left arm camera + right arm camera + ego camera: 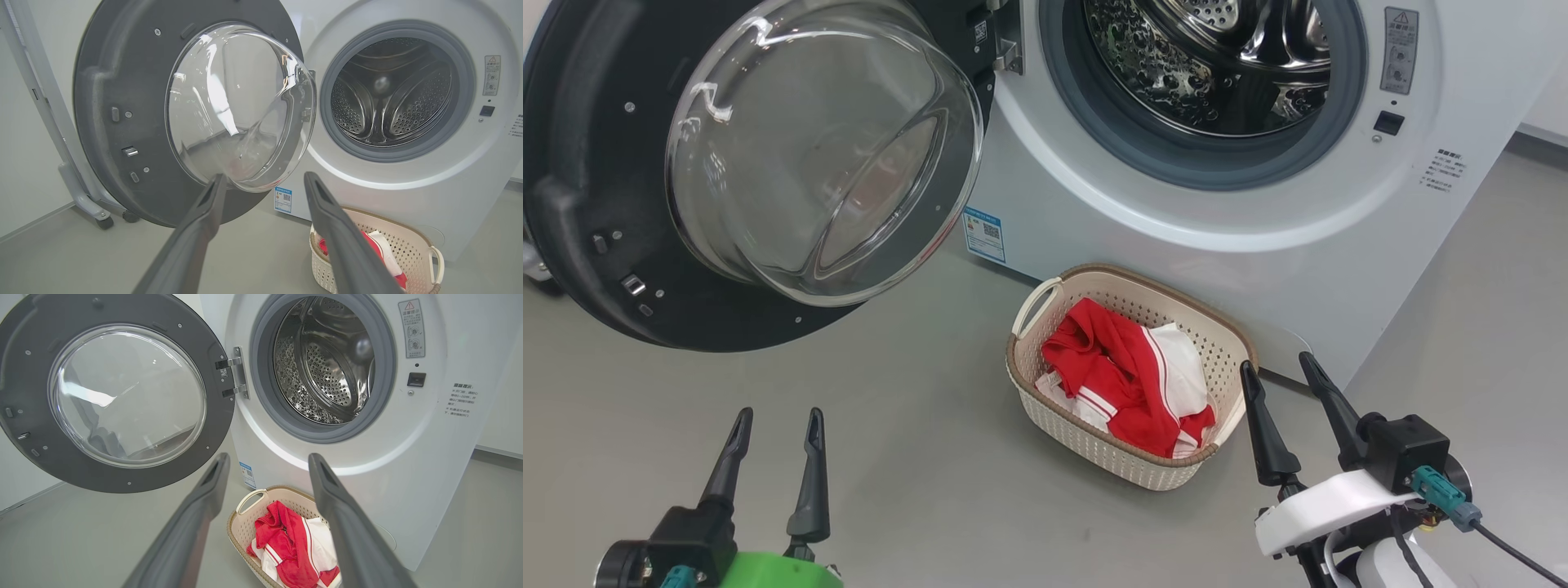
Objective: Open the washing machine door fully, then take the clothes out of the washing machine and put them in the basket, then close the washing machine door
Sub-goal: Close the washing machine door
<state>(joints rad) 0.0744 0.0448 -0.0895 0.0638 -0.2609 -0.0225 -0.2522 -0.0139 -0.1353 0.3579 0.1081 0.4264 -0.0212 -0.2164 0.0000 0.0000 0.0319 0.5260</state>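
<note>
The clothes [1127, 376], red with white panels, are pictured heaped in the basket [1147, 280]. It is set on the floor [890, 474] just before the lower front edge of the washing machine [1176, 245], under the round opening. No fabric is seen in the drum [1209, 57], so the unloading is judged done and only the closing is left.

The door [825, 155] is swung wide on its hinge [1009, 53] to the left of the opening, with its inner face and glass bowl turned toward the robot. It is held clear of the floor, and its lower rim hangs above bare ground.

Both grippers are held back from the machine, presumably so that the door's path is left free. The left gripper [778, 416] is raised over the near edge of the floor, fingers spread wide with nothing between them, and is aimed at the door's inner face. The right gripper [1276, 363], equally wide and empty, is poised by the basket's right end and its right finger overlaps the basket in the right wrist view.

Open floor is left between the left gripper and the door, enough, it is judged, for a push on the rim. The basket's left handle is placed near the arc the door must follow. Whether the rim passes over it cannot be told.
</note>
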